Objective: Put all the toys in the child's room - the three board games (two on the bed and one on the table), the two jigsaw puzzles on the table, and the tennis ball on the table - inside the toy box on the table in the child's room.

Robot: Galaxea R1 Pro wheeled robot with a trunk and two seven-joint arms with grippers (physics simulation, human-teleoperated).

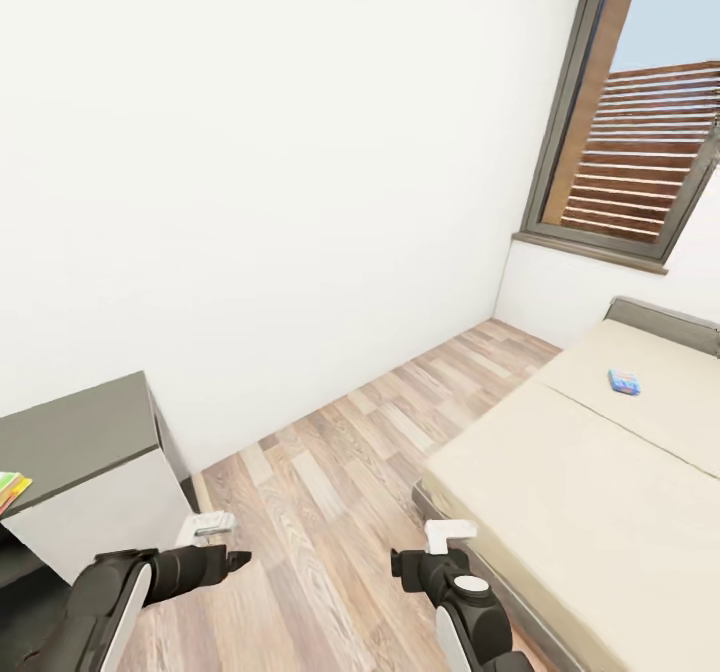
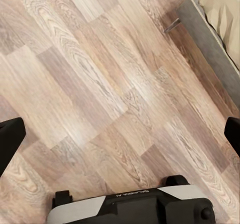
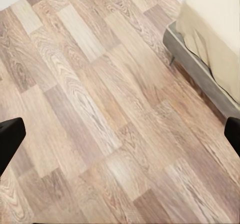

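Small blue board game [image 1: 625, 382] flat on bed [image 1: 560, 492], near headboard end, well apart from table [image 1: 80, 432]

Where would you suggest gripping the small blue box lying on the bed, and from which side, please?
The blue box lies flat on the bed, far from its near edge, beyond both open grippers. Probably best to come straight down from above and pinch it across its narrower width, since its sides sit low against the soft cover. Finer detail is too small to tell.

Bright, even daylight; sharp renders, wide-angle bending at edges.
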